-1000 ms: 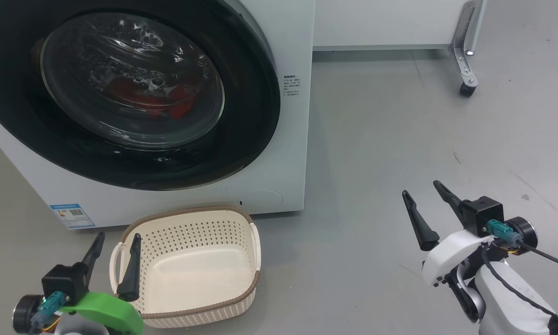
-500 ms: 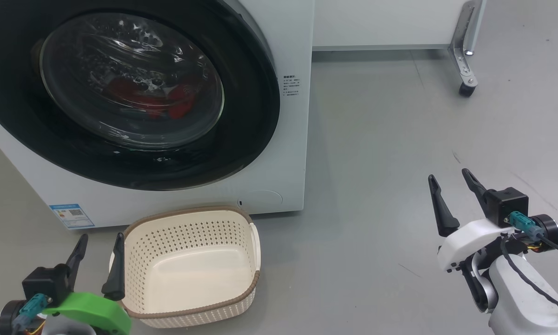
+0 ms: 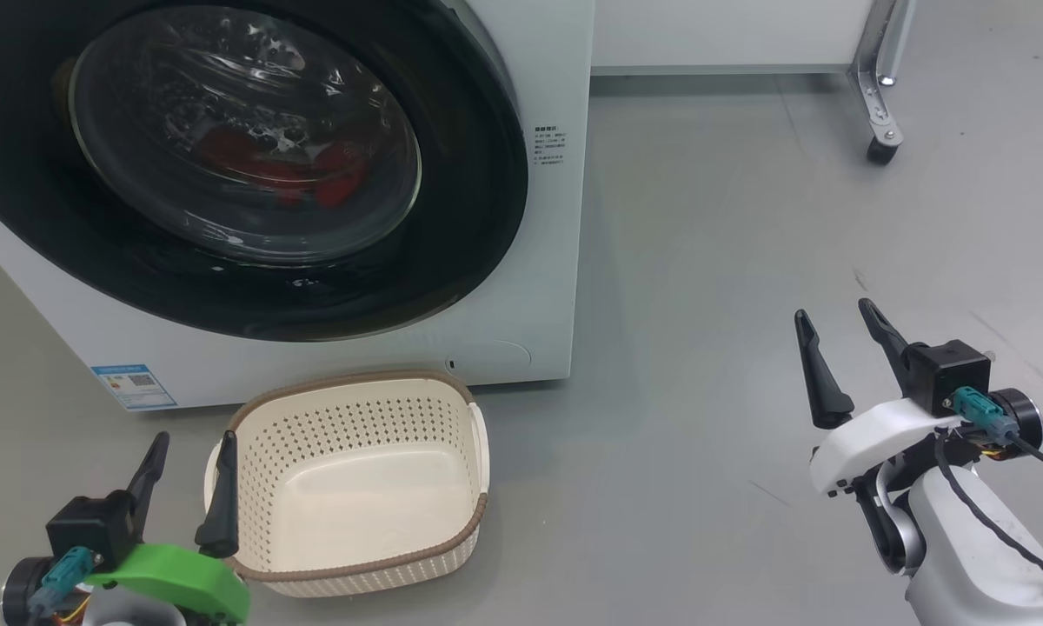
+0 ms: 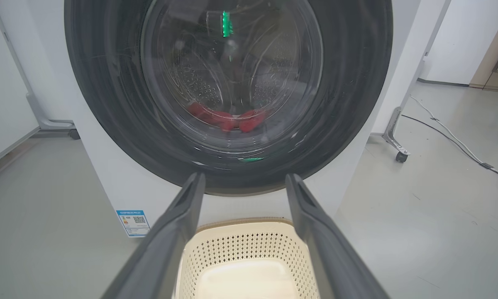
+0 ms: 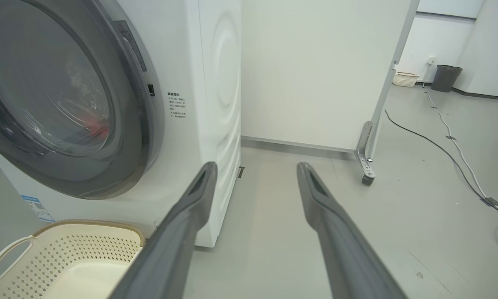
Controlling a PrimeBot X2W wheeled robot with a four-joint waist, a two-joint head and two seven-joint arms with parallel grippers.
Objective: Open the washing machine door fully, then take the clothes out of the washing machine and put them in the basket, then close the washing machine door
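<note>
Overall light: bright, even and diffuse in all three views.
Shadows: faint and soft-edged; a pale grey patch lies on the floor (image 3: pixel 704 348) to the right of the basket (image 3: pixel 348 576).
Glare: white streaks and speckles cross the glass of the washing machine door (image 3: pixel 243 130); green glints show at top centre in the left wrist view.
Blur: the door's black frame is clear-edged in the left wrist view; the clothes (image 4: pixel 226 118) read as a red smudge.
Focus: the fingers (image 4: pixel 166 249) at the bottom of both wrist views are soft.
Distortion: in the right wrist view, upright edges lean outward towards the sides.
</note>
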